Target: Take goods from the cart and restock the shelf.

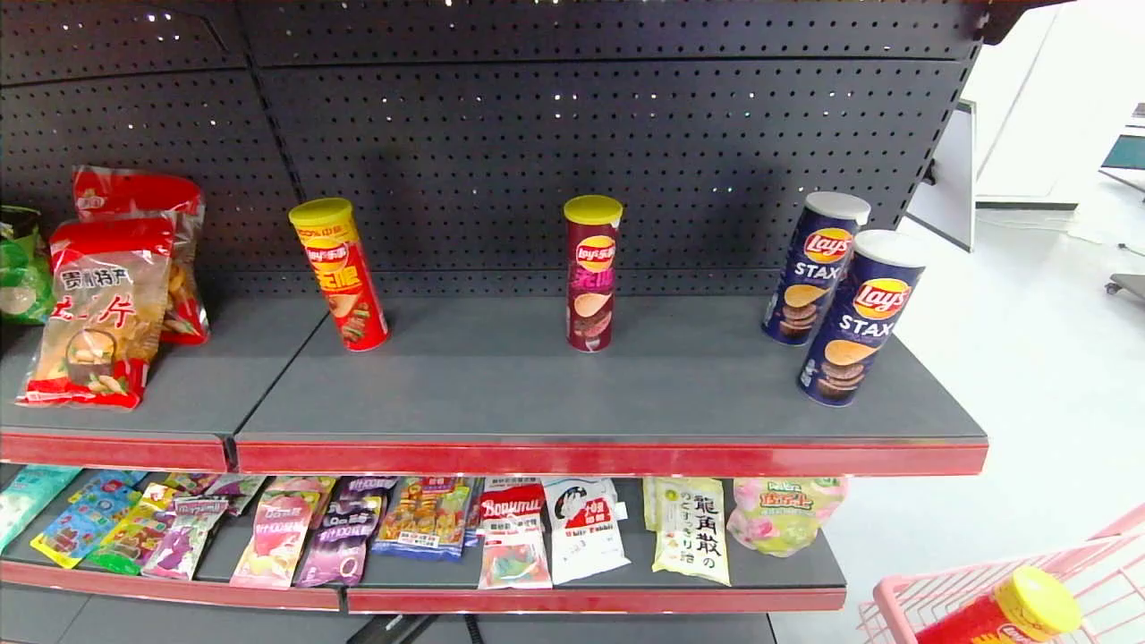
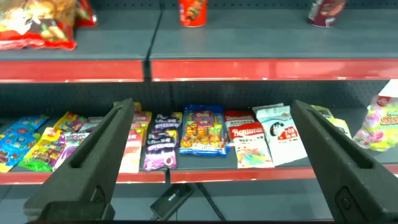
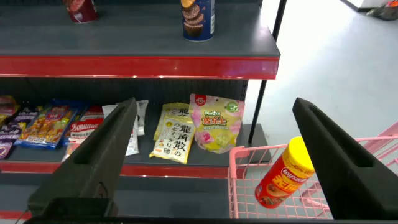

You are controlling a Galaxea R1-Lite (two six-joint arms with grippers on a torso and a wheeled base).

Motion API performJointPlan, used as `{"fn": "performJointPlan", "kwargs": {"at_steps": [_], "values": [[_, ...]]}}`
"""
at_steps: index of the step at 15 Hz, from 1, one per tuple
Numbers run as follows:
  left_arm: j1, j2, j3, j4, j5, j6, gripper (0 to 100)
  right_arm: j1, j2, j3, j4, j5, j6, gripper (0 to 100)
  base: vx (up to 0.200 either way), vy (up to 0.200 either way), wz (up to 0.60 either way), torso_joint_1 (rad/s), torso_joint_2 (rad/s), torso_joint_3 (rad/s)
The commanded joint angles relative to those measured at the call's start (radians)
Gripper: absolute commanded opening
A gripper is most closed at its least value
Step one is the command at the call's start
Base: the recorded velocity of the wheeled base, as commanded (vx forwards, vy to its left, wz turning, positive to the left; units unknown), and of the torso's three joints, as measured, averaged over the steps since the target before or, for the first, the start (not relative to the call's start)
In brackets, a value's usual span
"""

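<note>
At the 5 o'clock corner of the head view, the red can (image 1: pixel 984 626) with its yellow lid lay tilted inside the pink cart (image 1: pixel 894 597), its long axis running from the base at roughly 8 o'clock to the lid at 2 o'clock. Above it, at 12 o'clock, the upper shelf (image 1: pixel 537 394) carried a red-and-yellow can (image 1: pixel 340 273), a maroon can (image 1: pixel 592 273) and a close pair of blue cans (image 1: pixel 809 268), the pair and the single cans well apart, with bare room between them.

From the left wrist view, the left pincer (image 2: pixel 211 106) stood wide open and empty, facing the snack bags (image 2: pixel 200 129) on the lower shelf, well apart from the cart.

From the right wrist view, the right pincer (image 3: pixel 212 107) was likewise spread wide with nothing in it. The red can (image 3: pixel 283 177) leaned in the cart (image 3: pixel 239 152) below and ahead of it, lid uppermost, off the pincer's centre line and nearer one finger than the other. The right arm looked clearly the nearer one; its coming move would probably need to descend and shift sideways until the jaws straddled the can across its long axis
</note>
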Motion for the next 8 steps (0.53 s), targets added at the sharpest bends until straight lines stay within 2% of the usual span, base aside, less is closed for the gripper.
{"fn": "performJointPlan", "kwargs": {"at_steps": [1,8], "values": [[0.000,0.000,0.000,0.001,0.000,0.000,100,0.000,0.000,0.000,0.001,0.000,0.000,100,0.000,0.000,0.00,0.000,0.00,0.000],[0.000,0.000,0.000,0.001,0.000,0.000,100,0.000,0.000,0.000,0.001,0.000,-0.002,100,0.000,0.000,0.00,0.000,0.00,0.000]]}}
